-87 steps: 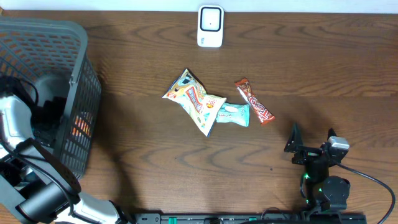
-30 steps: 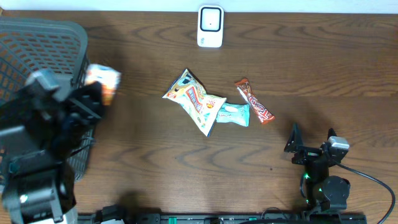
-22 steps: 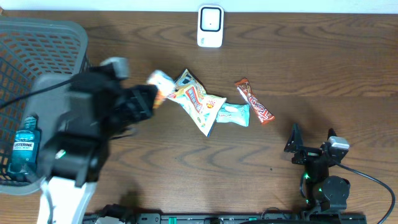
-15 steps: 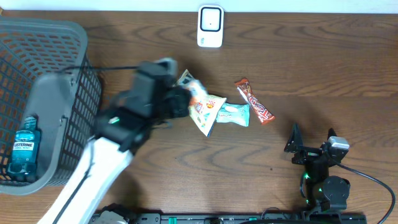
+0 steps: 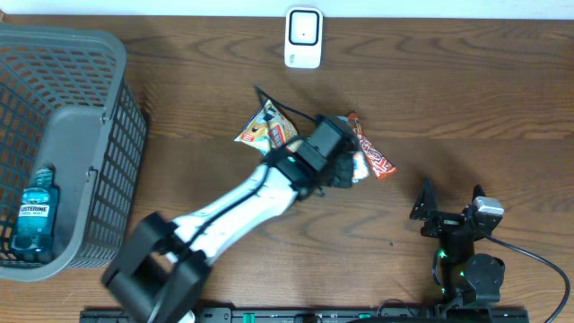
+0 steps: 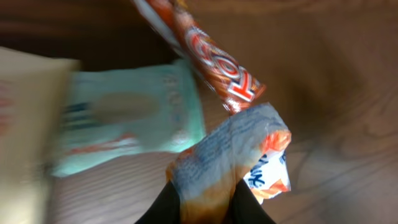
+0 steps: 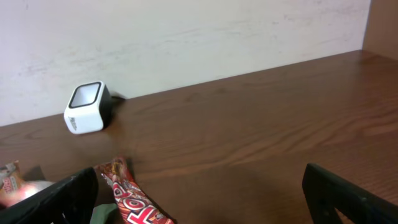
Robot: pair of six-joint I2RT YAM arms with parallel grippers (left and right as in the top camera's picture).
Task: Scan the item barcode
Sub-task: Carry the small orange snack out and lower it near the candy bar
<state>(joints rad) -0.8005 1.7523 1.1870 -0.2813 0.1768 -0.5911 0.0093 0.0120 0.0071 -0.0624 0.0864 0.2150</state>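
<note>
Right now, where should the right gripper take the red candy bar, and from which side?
Probably take the red candy bar by its lower end, pinched across its narrow width from above, arriving from the right. It lies flat and slanted. That end pokes clear of the teal packet, while the left gripper, holding a small packet, hangs close on its left.

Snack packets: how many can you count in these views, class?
4. A yellow bag at mid-table, a teal packet beside it, a red bar further right, and an orange-white packet pinched in the left claw. The arm may hide more.
</note>
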